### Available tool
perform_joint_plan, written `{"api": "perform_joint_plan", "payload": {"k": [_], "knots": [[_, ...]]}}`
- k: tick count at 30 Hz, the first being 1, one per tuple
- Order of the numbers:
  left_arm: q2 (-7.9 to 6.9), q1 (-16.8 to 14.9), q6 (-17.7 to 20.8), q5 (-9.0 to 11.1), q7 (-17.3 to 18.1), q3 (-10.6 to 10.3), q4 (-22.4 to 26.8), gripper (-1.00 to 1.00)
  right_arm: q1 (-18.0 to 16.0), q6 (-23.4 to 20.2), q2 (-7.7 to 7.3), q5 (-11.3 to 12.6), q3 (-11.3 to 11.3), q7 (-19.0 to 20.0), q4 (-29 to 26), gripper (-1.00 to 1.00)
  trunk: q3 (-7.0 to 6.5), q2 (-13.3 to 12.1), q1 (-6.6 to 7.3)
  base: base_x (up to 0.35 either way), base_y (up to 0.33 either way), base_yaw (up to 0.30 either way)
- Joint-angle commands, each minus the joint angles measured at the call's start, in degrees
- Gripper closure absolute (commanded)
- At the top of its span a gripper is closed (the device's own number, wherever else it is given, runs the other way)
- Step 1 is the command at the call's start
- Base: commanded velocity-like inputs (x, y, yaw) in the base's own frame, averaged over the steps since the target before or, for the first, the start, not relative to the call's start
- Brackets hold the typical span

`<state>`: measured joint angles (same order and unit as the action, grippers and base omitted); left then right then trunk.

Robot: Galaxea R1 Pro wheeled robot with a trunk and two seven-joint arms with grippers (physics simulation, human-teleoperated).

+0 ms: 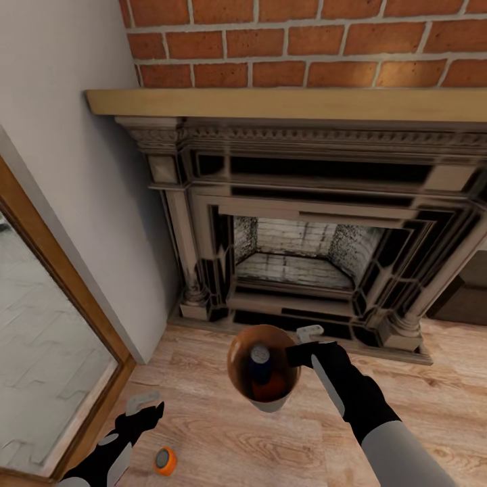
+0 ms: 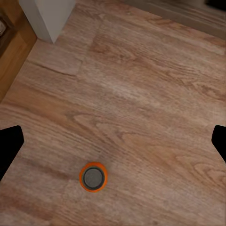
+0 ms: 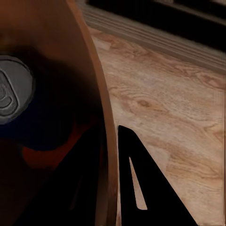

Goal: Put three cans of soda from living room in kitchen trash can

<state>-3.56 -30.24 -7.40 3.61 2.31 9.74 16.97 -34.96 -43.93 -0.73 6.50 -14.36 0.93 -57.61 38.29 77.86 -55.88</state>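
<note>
Holding position: robot faces the fireplace in the living room, over wood floor.
Trash can: the tash can sits at centre of the head view, at 12 o'clock from the robot, lifted off the floor as far as can be judged, mouth tilted toward the camera.
Bin contents: one dark blue can with silvery top, upright inside; an orange can lies beneath it at 5 o'clock from the blue one, partly hidden.
Right gripper: right gripper clamped on the bin rim at the bin's 2 o'clock edge, one finger inside the wall and one outside.
Loose can: third orange can stands upright on the floor, at 8 o'clock from the bin and well apart from it.
Left gripper: left gripper hovers above the floor with fingers spread apart, empty; the loose can lies near it, at 5 o'clock in the head view, not between the fingers.
Handling, can: judged light, rigid, thin-walled and smooth-sided; it tips and rolls readily if nudged.
Grip point, can: take it across the cylindrical wall at mid-height, fingers on opposite sides, approaching from above.
Handling, bin: judged light and stiff; a single-rim grip lets it swing, so the contents may shift.
Risk: a finger striking the can's top edge would knock it over.
</note>
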Motion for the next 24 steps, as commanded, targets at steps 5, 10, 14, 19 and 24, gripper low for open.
{"api": "perform_joint_plan", "payload": {"k": [5,10,14,19,24], "knots": [[0.03,0.0,-0.3,-0.1,-0.1,0.0,0.0,-1.00,0.0,-0.7,0.02,0.6,0.1,0.3,-0.2,1.00,-0.01,0.0,0.00,0.187,0.000,0.000],[0.01,0.0,-0.3,-0.1,-0.1,0.1,0.0,-1.00,0.0,-0.8,0.02,0.6,0.1,0.3,-0.2,1.00,-0.01,0.0,0.00,0.199,0.000,0.000],[-0.11,0.0,-0.4,-0.1,-0.1,0.2,0.0,-1.00,0.0,-0.8,0.02,0.6,0.1,0.3,-0.2,1.00,-0.01,0.0,0.00,0.049,0.000,0.000],[-0.18,0.0,-0.4,-0.1,-0.1,0.2,0.0,-1.00,0.0,-0.8,0.02,0.6,0.1,0.3,-0.2,1.00,-0.01,0.0,0.00,0.010,0.000,0.000],[-0.22,0.0,-0.4,-0.2,-0.1,0.2,0.0,-1.00,0.0,-0.8,0.02,0.6,0.1,0.3,-0.2,1.00,-0.01,0.0,0.00,0.002,0.000,0.000]]}}
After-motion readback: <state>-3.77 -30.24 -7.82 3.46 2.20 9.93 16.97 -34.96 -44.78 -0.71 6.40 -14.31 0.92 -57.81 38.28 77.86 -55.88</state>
